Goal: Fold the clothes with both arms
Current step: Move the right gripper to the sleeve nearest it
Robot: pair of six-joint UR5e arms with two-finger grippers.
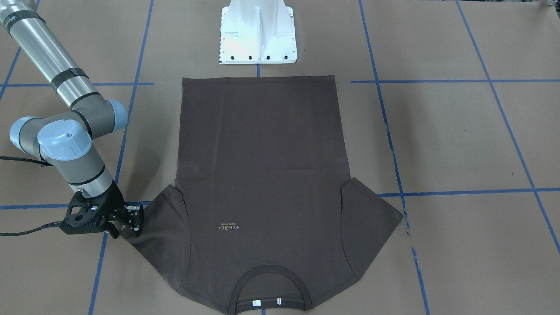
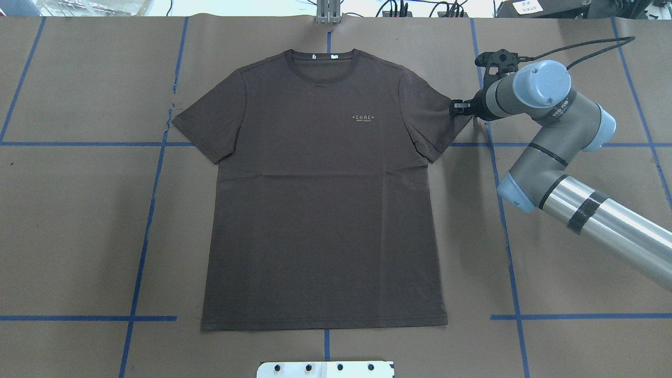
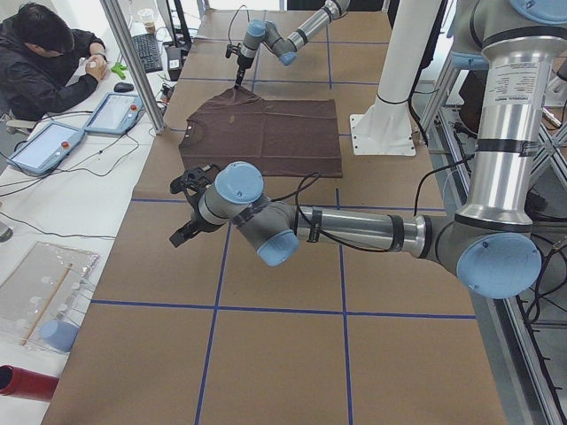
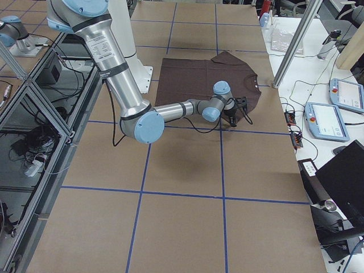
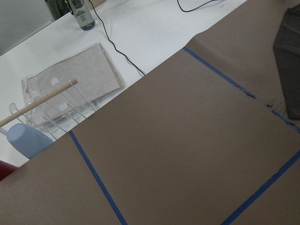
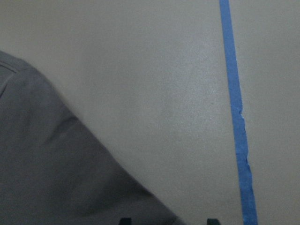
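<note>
The T-shirt (image 2: 323, 210) lies flat, face up, in the middle of the table (image 2: 79, 236). Seen from overhead, its collar (image 2: 321, 79) is at 12 o'clock and its hem (image 2: 323, 325) at 6. We judge it light, limp and apt to drag, so sleeve hems and shoulders are our holds. At 2 o'clock the right gripper (image 2: 455, 107) meets the sleeve tip (image 2: 443, 113), fingers parted, gripping nothing. The left gripper (image 3: 189, 209) hangs apart from the T-shirt; we cannot tell its opening.

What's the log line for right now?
T-shirt: flat, unfolded | right gripper: open, at sleeve edge | left gripper: away from shirt, open/shut unclear
</note>
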